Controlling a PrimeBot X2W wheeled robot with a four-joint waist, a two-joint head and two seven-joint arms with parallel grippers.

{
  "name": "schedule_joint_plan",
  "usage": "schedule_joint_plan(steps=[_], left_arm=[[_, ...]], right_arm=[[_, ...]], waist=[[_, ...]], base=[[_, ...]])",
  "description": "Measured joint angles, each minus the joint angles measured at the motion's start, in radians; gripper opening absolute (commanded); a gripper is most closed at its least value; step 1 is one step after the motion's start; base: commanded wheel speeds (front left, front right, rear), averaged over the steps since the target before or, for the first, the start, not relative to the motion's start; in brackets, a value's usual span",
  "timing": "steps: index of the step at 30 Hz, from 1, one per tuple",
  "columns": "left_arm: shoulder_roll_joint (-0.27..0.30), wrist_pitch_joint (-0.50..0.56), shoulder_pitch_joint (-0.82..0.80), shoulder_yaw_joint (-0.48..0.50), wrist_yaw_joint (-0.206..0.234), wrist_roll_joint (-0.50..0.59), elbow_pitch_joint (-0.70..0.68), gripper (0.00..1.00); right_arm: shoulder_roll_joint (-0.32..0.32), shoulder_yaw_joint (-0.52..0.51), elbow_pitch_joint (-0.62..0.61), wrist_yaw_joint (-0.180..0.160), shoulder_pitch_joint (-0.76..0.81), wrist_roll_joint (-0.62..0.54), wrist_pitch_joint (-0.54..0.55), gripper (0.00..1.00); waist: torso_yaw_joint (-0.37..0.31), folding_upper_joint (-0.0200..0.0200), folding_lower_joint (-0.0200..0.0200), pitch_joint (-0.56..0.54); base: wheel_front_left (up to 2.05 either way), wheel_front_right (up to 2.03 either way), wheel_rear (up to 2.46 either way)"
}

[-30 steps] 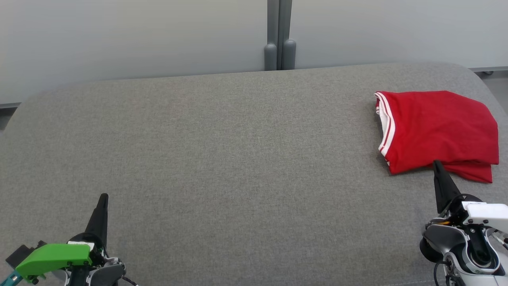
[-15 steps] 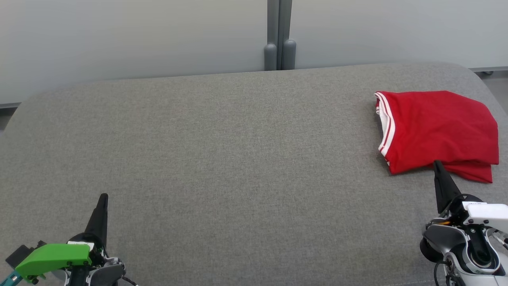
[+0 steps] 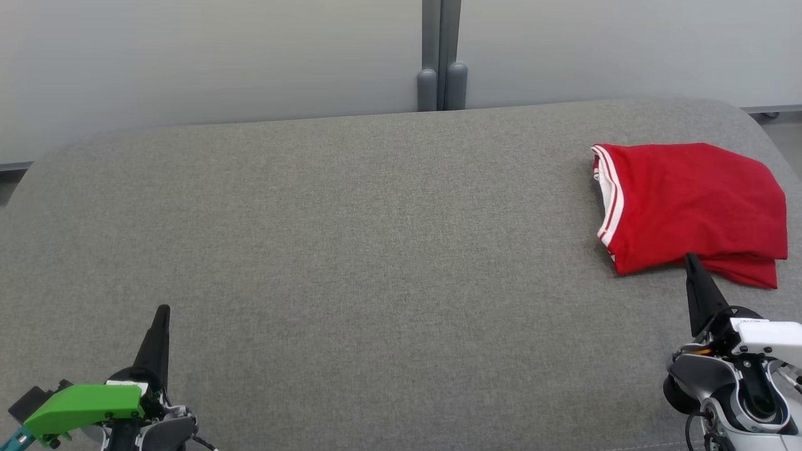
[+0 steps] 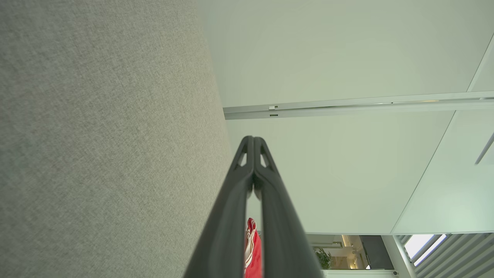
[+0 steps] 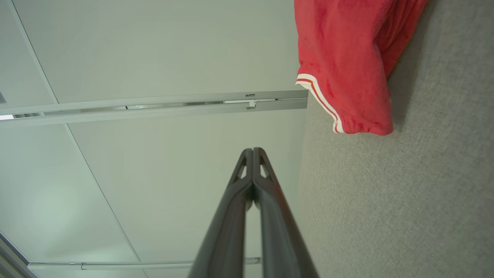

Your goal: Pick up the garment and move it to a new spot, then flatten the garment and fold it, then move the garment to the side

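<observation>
Red garment (image 3: 692, 210) lay folded at the far right of the grey table (image 3: 351, 250). Left gripper (image 3: 163, 311) and right gripper (image 3: 690, 258) both had fingers pressed together, holding nothing.

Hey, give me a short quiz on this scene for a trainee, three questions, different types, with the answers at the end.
1. True or false: the garment lies folded at the right side of the table.
2. The right gripper is: A) open; B) shut and empty; C) shut on the garment.
3. Fill in: the gripper nearer the garment is the ___ one.
Key: 1 true; 2 B; 3 right.
</observation>
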Motion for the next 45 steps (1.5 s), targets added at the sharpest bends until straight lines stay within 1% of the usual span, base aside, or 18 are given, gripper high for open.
schedule_joint_plan(steps=[45], left_arm=[[-0.001, 0.004, -0.001, 0.008, 0.000, 0.000, -0.002, 0.00]], right_arm=[[0.002, -0.007, -0.001, 0.001, 0.000, -0.001, 0.004, 0.00]], waist=[[0.000, 0.0000, 0.0000, 0.000]], base=[[0.00, 0.00, 0.00]])
